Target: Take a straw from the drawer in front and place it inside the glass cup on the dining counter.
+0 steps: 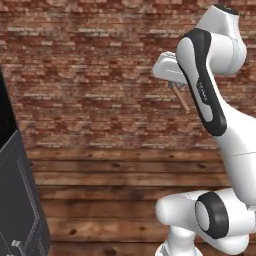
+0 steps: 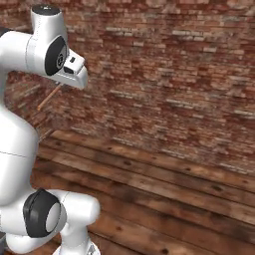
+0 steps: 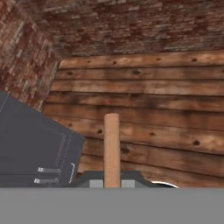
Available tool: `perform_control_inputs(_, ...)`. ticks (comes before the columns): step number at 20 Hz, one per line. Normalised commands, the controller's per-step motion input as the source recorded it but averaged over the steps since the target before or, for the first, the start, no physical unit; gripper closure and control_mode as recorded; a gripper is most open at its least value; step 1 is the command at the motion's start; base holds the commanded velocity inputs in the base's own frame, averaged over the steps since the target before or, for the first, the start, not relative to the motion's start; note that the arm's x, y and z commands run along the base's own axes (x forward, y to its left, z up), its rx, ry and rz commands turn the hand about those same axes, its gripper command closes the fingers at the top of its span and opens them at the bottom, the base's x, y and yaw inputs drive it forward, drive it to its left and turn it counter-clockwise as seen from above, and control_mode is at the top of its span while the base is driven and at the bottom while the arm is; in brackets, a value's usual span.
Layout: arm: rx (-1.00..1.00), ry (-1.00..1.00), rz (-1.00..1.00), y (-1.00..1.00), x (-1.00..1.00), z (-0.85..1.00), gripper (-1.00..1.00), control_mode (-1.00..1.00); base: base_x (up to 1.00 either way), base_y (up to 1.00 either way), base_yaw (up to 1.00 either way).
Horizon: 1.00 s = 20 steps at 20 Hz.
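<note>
Gripping straw (image 3: 112, 148), tool (image 3: 112, 181) clamped on it, raised above plank floor (image 3: 144, 109)

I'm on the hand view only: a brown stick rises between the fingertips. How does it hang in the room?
Observer: In the left base view the straw slants down and to the right from the gripper, high against the brick wall.
Operator: Is the arm stretched out?
Observer: No, the right base view shows it folded, with the hand up beside the top joint, above plank flooring.
Operator: What is that dark grey thing on my left?
Observer: A dark grey cabinet at the left edge of the left base view.
</note>
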Motion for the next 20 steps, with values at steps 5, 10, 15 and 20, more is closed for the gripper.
perform_control_inputs(5, 0.0, 0.0, 0.0, 0.0, 0.0, 0.0, 1.0, 1.0, 1.0, -0.58, -0.16)
perform_control_inputs(10, 0.0, 0.0, 0.0, 0.0, 0.0, 0.0, 1.0, 1.0, 1.0, -0.5, -0.37)
perform_control_inputs(15, 0.0, 0.0, 0.0, 0.0, 0.0, 0.0, 1.0, 1.0, 0.99, -0.39, -0.52)
perform_control_inputs(20, 0.0, 0.0, 0.0, 0.0, 0.0, 0.0, 1.0, 1.0, 0.93, -0.34, -0.56)
